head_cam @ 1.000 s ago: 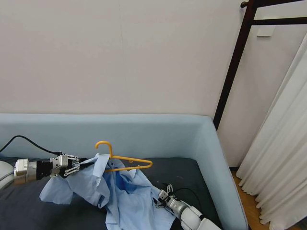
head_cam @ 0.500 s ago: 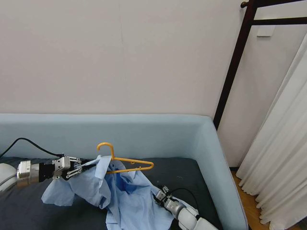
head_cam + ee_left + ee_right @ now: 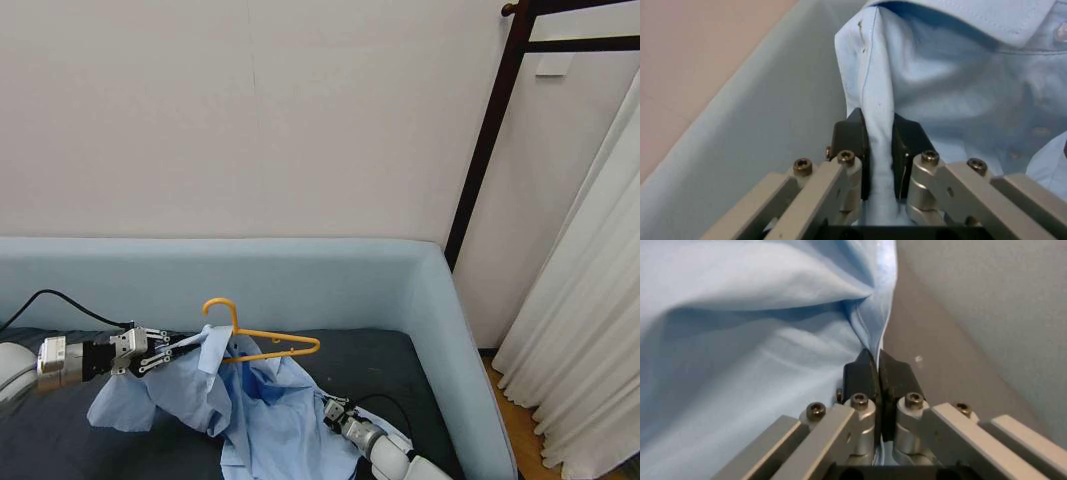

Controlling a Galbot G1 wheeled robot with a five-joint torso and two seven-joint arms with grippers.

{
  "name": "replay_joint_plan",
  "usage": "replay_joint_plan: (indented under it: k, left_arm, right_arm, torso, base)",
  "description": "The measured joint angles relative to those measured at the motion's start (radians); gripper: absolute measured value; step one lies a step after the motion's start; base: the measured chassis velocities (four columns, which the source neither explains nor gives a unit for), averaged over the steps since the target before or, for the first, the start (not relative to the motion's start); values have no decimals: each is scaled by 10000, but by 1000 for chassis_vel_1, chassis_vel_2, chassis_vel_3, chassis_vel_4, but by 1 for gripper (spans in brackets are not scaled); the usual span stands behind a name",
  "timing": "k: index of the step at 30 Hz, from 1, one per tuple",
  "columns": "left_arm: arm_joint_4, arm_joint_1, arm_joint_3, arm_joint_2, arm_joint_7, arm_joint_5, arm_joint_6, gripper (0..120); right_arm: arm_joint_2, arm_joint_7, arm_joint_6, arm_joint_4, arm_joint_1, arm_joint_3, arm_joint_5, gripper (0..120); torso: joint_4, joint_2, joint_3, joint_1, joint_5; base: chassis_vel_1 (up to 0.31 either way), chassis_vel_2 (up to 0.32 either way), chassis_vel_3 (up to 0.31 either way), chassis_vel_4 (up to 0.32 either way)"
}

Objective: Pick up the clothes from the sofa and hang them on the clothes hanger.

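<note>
1. Two grippers are engaged on one garment. My left gripper (image 3: 175, 346) is clenched on a fold of the blue shirt (image 3: 262, 415) near the collar, held above the seat at the left of the sofa (image 3: 330, 270).
2. My right gripper (image 3: 334, 409) sits low at the shirt's lower right edge, pinched tight on a thin hem. Its wrist view shows cloth running between the pads (image 3: 859, 375).
3. Shirt location: draped on a yellow hanger (image 3: 270, 341) and partly raised, with its lower half lying on the dark seat cushion (image 3: 395, 350). I cannot tell whether the hanger sits fully in both shoulders.
4. Destination: the dark wooden clothes rack (image 3: 487, 140) stands well apart, beyond the sofa's right arm.
5. Recommendation: I judge spreading the shirt to be the step in hand. Keep the left arm still, move the right arm with the cloth and hold the hanger level so it does not slip out of the collar. Spread the grips gently to the right, as the right-hand hold on the hem looks slight and could pull free.
</note>
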Motion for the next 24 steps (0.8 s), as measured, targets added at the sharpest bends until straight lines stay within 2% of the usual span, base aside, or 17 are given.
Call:
replay_joint_plan:
  k: [6, 10, 11, 15, 16, 20, 24]
  left_arm:
    - [58, -15, -25, -16, 100, 94, -75, 7]
    - [448, -186, -25, -244, 343, 181, -165, 7]
    - [448, -186, -25, -244, 343, 181, -165, 7]
    - [813, -330, -21, -458, 530, 288, -234, 7]
    - [813, -330, -21, -458, 530, 288, -234, 7]
    - [1063, -405, -14, -694, 622, 542, -271, 7]
    - [1233, -540, 47, -817, 727, 781, -270, 7]
  right_arm:
    - [-175, 128, -161, 504, 11, 214, 878, 0]
    - [-1207, 256, -1043, 2341, 137, 115, 2620, 0]
    - [-1207, 256, -1043, 2341, 137, 115, 2620, 0]
    - [-2305, 448, -1797, 3931, 313, 397, 3855, 0]
    - [-2305, 448, -1797, 3931, 313, 397, 3855, 0]
    - [-3223, 627, -2319, 5298, 418, 720, 4523, 0]
    - [-3788, 756, -2640, 6228, 508, 1049, 4954, 0]
  torso:
    - [2, -1, 0, 0, 4]
    - [0, -1, 0, 0, 2]
    - [0, -1, 0, 0, 2]
    - [-1, -2, -1, 0, 2]
    - [-1, -2, -1, 0, 2]
    - [-1, -2, 0, 0, 2]
    - [0, -2, -1, 0, 1]
  base:
    - [0, 0, 0, 0]
    - [0, 0, 0, 0]
    - [0, 0, 0, 0]
    - [0, 0, 0, 0]
    - [0, 0, 0, 0]
    - [0, 0, 0, 0]
    - [0, 0, 0, 0]
